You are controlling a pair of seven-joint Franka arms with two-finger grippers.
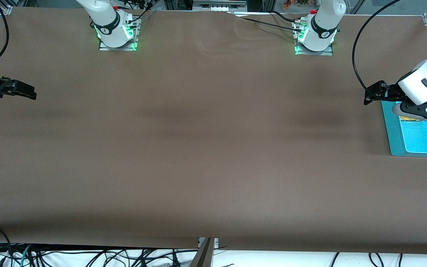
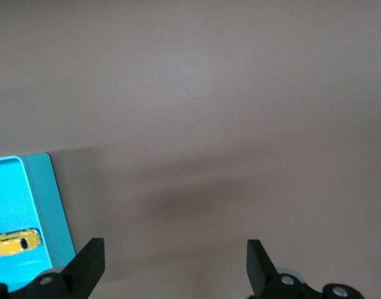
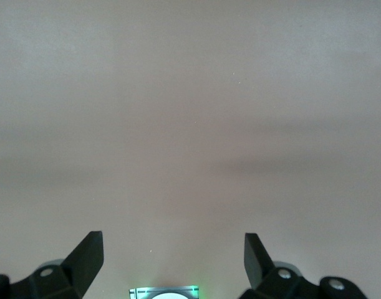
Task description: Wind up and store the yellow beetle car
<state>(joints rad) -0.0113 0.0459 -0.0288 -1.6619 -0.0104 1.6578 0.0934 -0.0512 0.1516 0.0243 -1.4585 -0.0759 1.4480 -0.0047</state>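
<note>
The yellow beetle car lies inside a teal bin at the left arm's end of the table, mostly hidden under the left arm's hand. In the left wrist view the car rests on the floor of the bin. My left gripper is open and empty over the bare table beside the bin, its fingers wide apart in the left wrist view. My right gripper is open and empty over the table at the right arm's end, and it also shows in the right wrist view.
A brown cloth covers the table. The right arm's base and the left arm's base stand along the table's edge farthest from the front camera. Cables hang at the edge nearest that camera.
</note>
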